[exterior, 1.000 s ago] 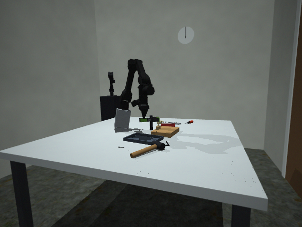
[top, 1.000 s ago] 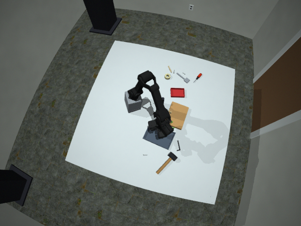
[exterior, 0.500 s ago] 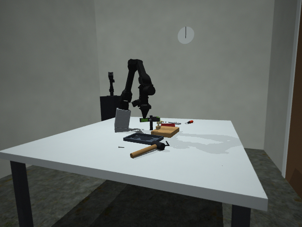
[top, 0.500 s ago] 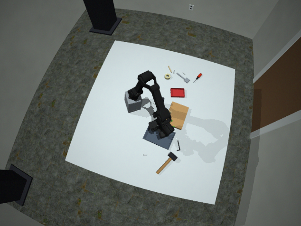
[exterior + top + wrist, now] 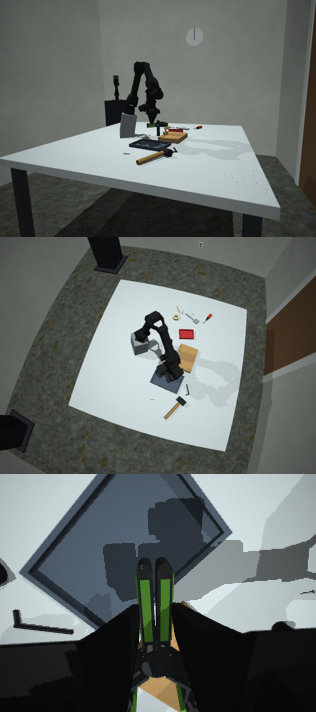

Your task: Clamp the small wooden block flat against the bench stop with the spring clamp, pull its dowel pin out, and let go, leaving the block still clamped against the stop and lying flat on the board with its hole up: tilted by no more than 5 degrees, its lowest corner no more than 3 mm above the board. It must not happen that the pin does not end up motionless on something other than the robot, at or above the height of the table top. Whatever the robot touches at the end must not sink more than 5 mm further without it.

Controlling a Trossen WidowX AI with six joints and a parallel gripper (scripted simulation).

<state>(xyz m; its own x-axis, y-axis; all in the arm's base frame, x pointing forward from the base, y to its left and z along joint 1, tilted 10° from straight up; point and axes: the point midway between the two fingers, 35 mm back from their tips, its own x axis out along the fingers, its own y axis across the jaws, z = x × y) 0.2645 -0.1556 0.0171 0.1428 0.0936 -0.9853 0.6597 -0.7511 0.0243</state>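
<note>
The black end effector is clenched on the green-and-black spring clamp, pinching its two handles together, in the air over the dark blue shallow tray beside the tan wooden board.

The clamp looks stiff and sprung — likely to snap shut if the pinch slackens, so the handle ends seem the right hold.

The small wooden block with its pale dowel pin stands on the board, right beside the clamp; light, easily tipped by a crooked pull.

On the white counter: one board, one block, one clamp, one blue tray, one red tray, one wooden-handled hammer and one red-handled screwdriver.

White table: hammer, tray, board.
</note>
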